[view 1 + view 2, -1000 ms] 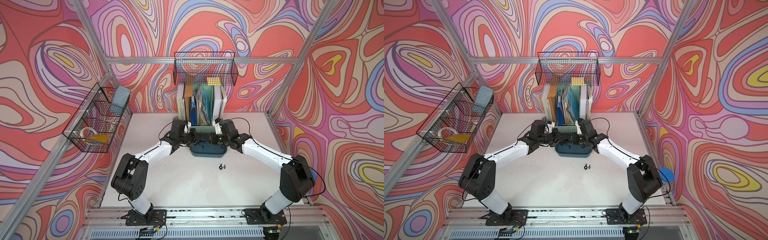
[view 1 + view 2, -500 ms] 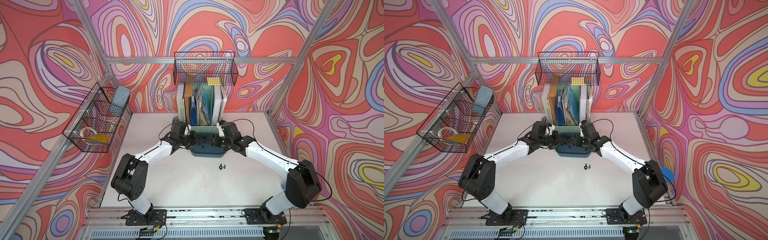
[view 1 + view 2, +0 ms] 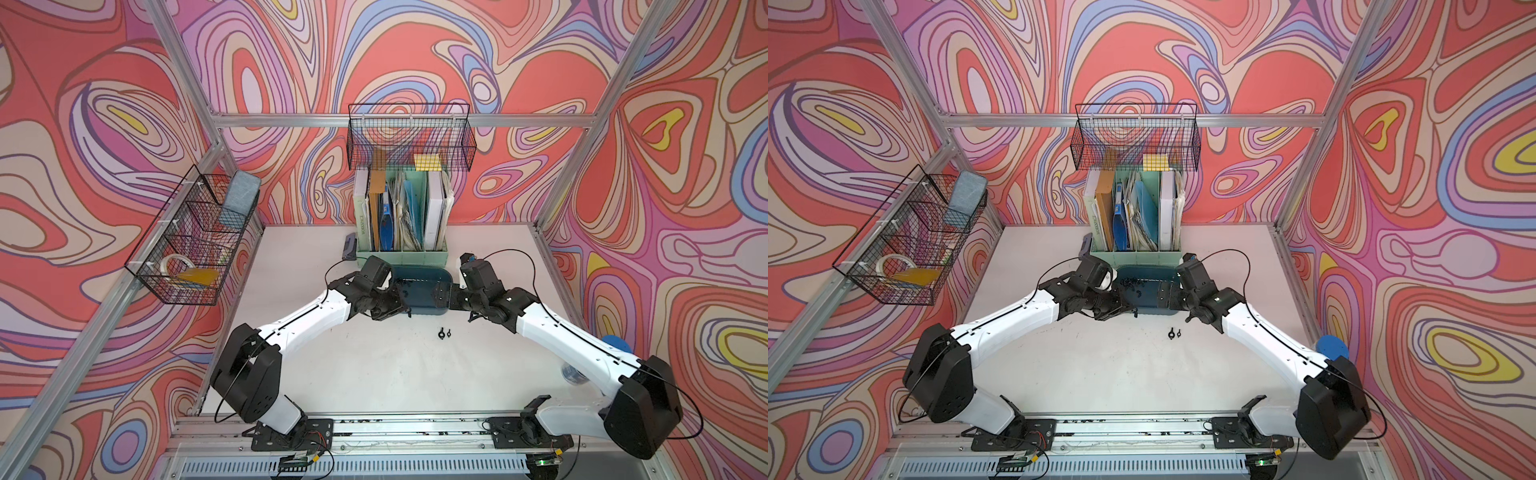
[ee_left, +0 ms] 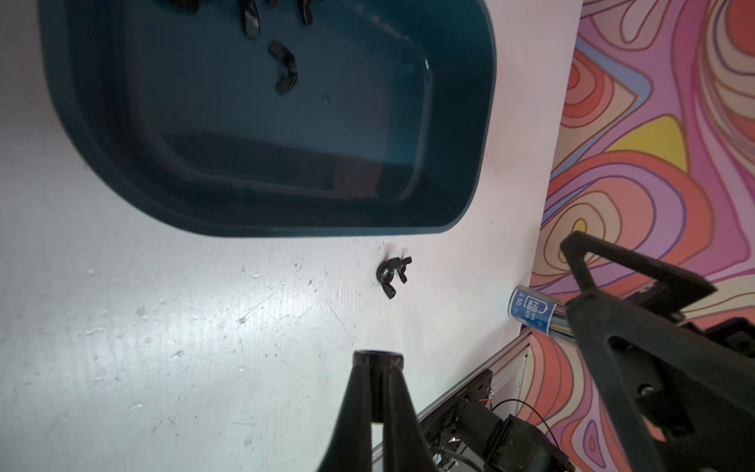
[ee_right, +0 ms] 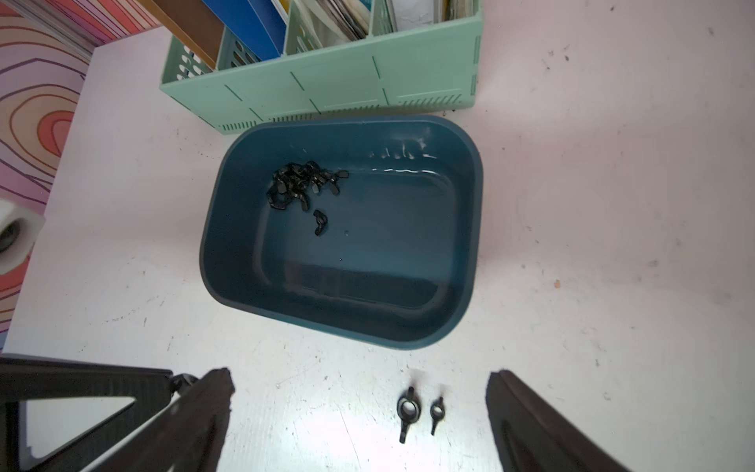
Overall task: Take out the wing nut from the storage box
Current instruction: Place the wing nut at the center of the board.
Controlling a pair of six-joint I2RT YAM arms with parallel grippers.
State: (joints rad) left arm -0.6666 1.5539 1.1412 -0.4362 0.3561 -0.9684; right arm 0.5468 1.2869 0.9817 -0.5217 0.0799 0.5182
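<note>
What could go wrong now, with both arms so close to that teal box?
Most wing nuts lie tangled in one heap in the storage box, so a pincer might lift several, or none. Two loose nuts on the table sit close to the open right pincer and could get knocked away. The left arm and right arm crowd the box and might shove it.

Wing nuts [image 5: 304,186] in storage box [image 5: 228,261]

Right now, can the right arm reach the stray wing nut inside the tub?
Probably yes: the right end effector is open close to the tub, which has no lid, and nothing covers that wing nut.
</note>
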